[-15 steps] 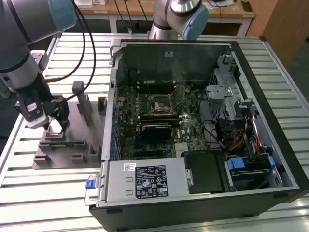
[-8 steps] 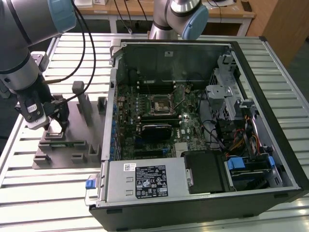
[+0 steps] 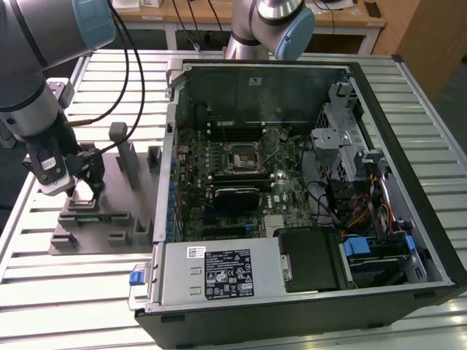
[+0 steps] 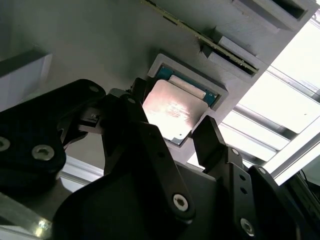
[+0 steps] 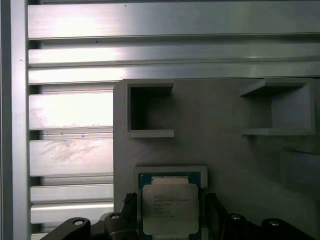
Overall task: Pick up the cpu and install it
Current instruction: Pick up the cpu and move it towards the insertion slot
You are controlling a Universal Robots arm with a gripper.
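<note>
Silvery cpu [image 5: 170,212] lies flat in a recess of the grey holder [image 5: 225,150] on the slatted worktop [image 5: 70,155], the tool [image 5: 170,200] spread open with a finger on either side of it.

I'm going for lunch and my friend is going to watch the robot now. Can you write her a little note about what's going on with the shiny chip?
Tool: open, with one finger on each side of the cpu, not gripping it.
Cpu: lies flat in its pocket on the grey holder tray, which sits on the slatted table at the exterior view's left, beside the open computer case.
Socket: on the board inside the case, far from the tool.
Done: the tool has been lined up over the cpu.
Left: the pick-up and the install; neither is done.
</note>
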